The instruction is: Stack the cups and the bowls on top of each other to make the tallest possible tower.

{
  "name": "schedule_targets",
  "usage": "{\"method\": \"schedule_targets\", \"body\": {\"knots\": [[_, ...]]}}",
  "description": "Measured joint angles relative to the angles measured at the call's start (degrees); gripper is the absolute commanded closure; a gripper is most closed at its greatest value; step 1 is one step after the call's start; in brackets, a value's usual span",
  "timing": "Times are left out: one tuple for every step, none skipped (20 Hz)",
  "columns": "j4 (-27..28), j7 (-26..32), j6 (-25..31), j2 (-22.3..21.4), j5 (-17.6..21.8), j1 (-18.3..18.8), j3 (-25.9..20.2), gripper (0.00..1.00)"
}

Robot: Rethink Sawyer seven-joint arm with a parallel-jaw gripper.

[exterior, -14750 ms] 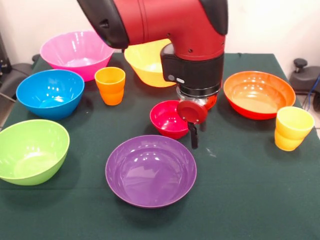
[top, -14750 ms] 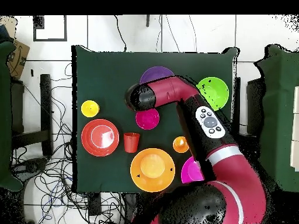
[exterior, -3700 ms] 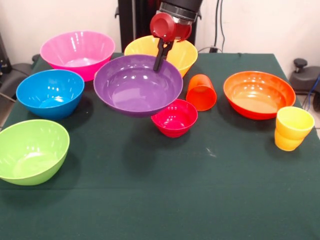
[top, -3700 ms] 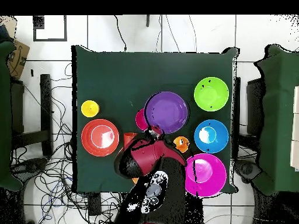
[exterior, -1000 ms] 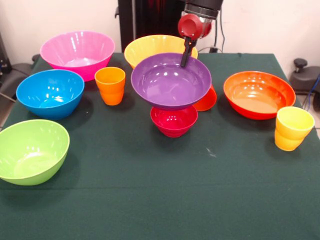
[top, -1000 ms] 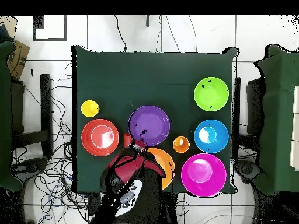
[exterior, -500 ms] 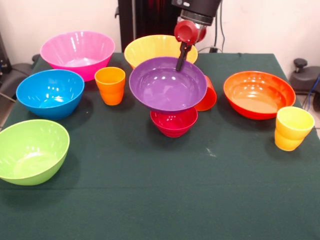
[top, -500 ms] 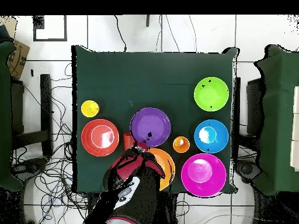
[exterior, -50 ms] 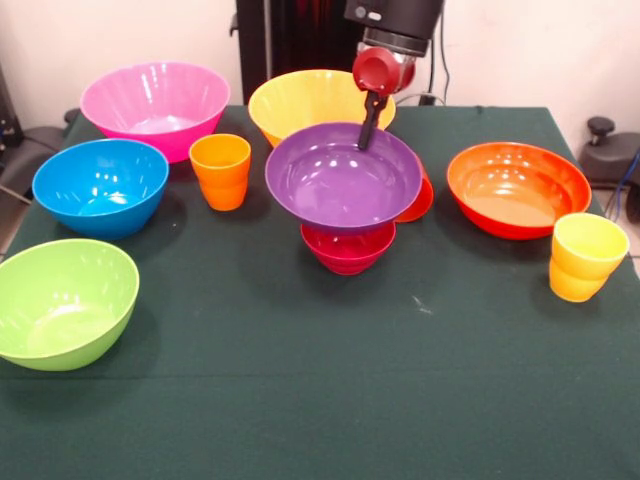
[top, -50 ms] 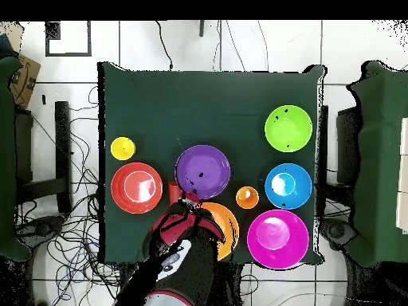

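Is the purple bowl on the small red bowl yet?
Not yet: the purple bowl is held just over the small red bowl, gripper at its far rim.

A wide bowl (exterior, -50 ms: 343, 186) is held just over a small bowl (exterior, -50 ms: 349, 247) at the middle of the bench (exterior, -50 ms: 450, 380); a cup (exterior, -50 ms: 221, 171) is placed left of them.

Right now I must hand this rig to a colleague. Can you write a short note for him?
Gripper: shut on the far rim of the purple bowl, which is held just over the small magenta-red bowl.
Under way: a tower of two bowls.
Left: set the purple bowl down, then release. The other bowls, pink, yellow, blue, green and orange-red, and the orange cup and yellow cup, stand single. The red-orange cup lies behind the tower.
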State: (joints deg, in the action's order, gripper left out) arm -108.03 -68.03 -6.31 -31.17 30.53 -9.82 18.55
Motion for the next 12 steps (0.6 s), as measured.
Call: {"method": "schedule_targets", "body": {"knots": [[0.0, 0.0, -0.54, 0.0, 0.0, 0.0, 0.0, 1.0], [0.0, 0.0, -1.27, 0.01, -0.01, 0.0, 0.01, 1.0], [-0.01, 0.0, -1.62, 0.02, 0.0, 0.0, 0.03, 1.0], [0.01, 0.0, -2.05, 0.0, -0.01, 0.0, 0.04, 1.0], [0.01, 0.0, -2.29, 0.01, -0.01, 0.0, 0.06, 1.0], [-0.01, 0.0, -2.44, 0.01, -0.02, 0.0, 0.08, 1.0], [0.0, 0.0, -2.62, 0.01, -0.04, -0.01, 0.1, 1.0], [0.01, 0.0, -2.82, 0.01, -0.05, -0.05, 0.25, 1.0], [0.02, 0.0, -2.81, 0.04, -0.05, -0.11, 0.36, 1.0], [0.02, 0.0, -2.81, 0.17, -0.09, -0.22, 0.56, 1.0], [0.02, 0.0, -2.82, 0.29, -0.1, -0.3, 0.69, 1.0], [0.02, 0.0, -2.82, 0.4, -0.11, -0.38, 0.81, 1.0]]}}
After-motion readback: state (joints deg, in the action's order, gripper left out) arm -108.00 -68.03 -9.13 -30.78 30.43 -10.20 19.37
